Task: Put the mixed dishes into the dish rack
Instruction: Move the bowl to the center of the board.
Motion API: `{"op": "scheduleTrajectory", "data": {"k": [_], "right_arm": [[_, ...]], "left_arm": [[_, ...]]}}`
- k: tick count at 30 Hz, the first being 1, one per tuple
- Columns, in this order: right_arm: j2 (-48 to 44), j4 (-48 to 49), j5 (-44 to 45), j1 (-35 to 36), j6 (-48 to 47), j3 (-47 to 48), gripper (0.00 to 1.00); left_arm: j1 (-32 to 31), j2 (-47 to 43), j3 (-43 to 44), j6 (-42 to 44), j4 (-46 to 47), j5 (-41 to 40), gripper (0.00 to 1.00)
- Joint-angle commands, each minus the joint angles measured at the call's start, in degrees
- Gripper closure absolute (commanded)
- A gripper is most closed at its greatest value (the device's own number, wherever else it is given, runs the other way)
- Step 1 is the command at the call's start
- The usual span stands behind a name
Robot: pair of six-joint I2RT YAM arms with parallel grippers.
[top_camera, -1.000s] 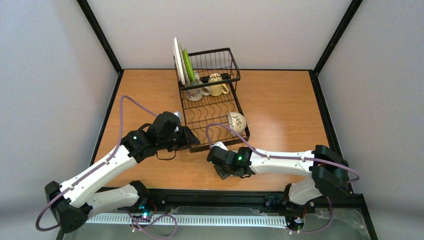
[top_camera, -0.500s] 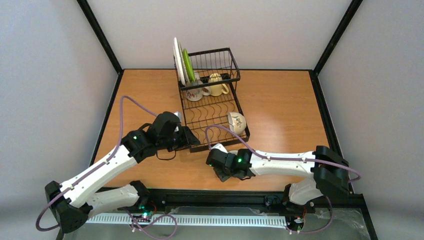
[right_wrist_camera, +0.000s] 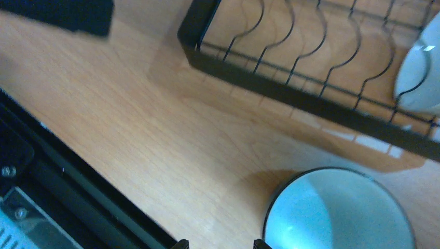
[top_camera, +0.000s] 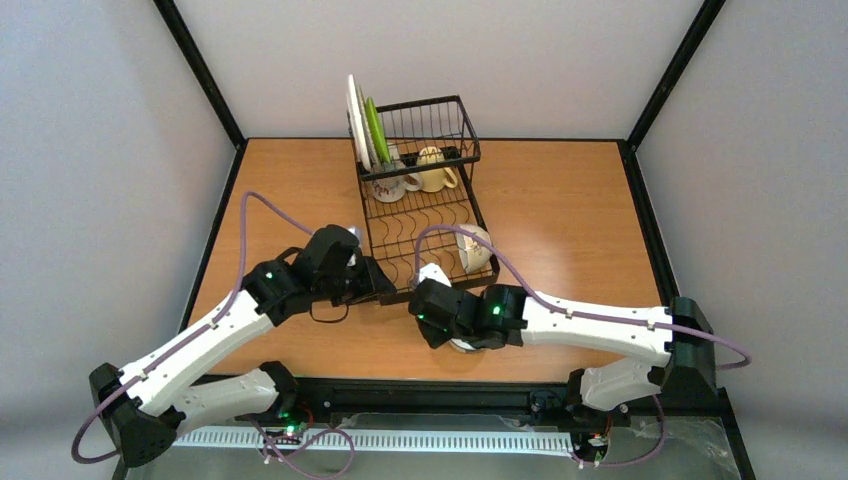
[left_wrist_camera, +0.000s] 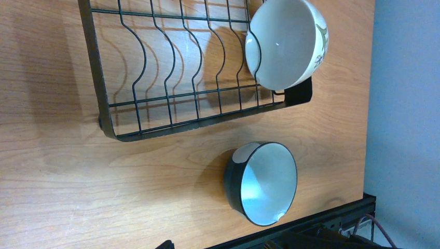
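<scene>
The black wire dish rack (top_camera: 420, 190) holds a white plate (top_camera: 353, 120), a lime-green plate (top_camera: 376, 130) and two pale mugs (top_camera: 435, 172) at its tall end. A cream bowl (left_wrist_camera: 285, 44) leans in the flat tray's near right corner. A dark bowl with a pale blue inside (left_wrist_camera: 262, 181) sits on the table in front of the rack; it also shows in the right wrist view (right_wrist_camera: 337, 212). My right gripper (right_wrist_camera: 220, 244) is open, just left of this bowl. My left gripper (left_wrist_camera: 217, 245) is open and empty at the rack's near left corner (top_camera: 375, 280).
The black frame rail (top_camera: 450, 390) runs along the table's near edge, close in front of the dark bowl. Purple cables loop over both arms; the right one arches above the rack tray (top_camera: 440, 232). The left gripper's black body (right_wrist_camera: 67, 15) shows in the right wrist view.
My right arm has swung left and forward, and its wrist now covers the dark bowl in the top view. The left arm has barely moved.
</scene>
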Motion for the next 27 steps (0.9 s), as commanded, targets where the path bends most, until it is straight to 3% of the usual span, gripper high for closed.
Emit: {"op": "scheduleTrajectory", "data": {"k": [1,7,10,18,27], "right_arm": [[-1.5,-4.0,7.7,0.5,1.3,4.7,0.28],[-0.9,-4.3,20.8,-1.2,0.9,9.2,0.19],[-2.2,1.8,25.3,-4.9,-3.1,8.1,0.16],[0.2,23.8,20.0,-22.5,-16.2,4.5,0.15],[2.3,29.3,14.0,-44.7,-12.0,4.0,0.14]], "left_arm": [[0.5,-1.0,0.6,3.1,-2.9,1.4,0.03],[0.4,-0.6,-0.3,4.5,-1.9,5.1,0.03],[0.4,-0.6,-0.7,5.6,-0.5,7.2,0.04],[-1.3,4.8,-0.2,7.3,6.6,10.0,0.05],[-8.6,24.5,10.9,12.1,11.1,6.8,0.04]]}}
